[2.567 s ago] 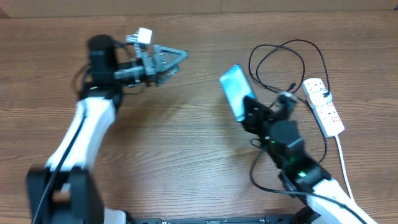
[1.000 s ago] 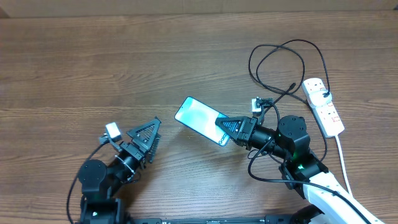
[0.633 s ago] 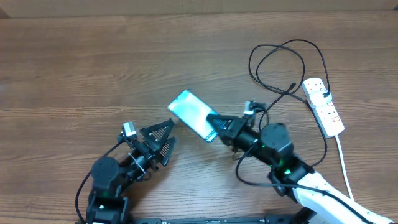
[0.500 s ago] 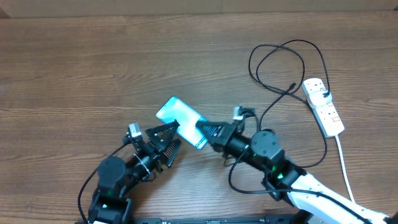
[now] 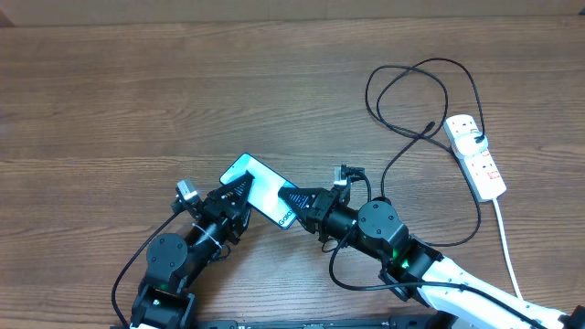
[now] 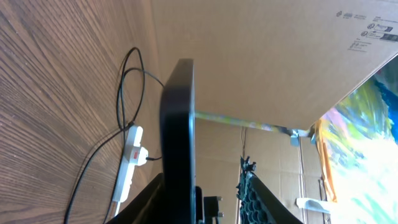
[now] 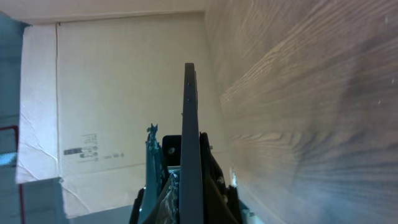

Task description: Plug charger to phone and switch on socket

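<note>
Wood table (image 5: 110, 91); phone (image 5: 259, 185) was held off it, clamped by right gripper (image 5: 291, 203). Long axis was aimed at left gripper (image 5: 236, 193), closing round opp. end.

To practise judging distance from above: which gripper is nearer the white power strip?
Right. The right gripper grips the phone at the end facing the power strip, well to its left; the left gripper is at the phone's far end, farther left.

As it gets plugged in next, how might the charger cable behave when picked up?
Probably floppy: the charger cable lies in loose loops. Likely light, being so thin. It may pull taut, since one end seems plugged into the socket.
</note>
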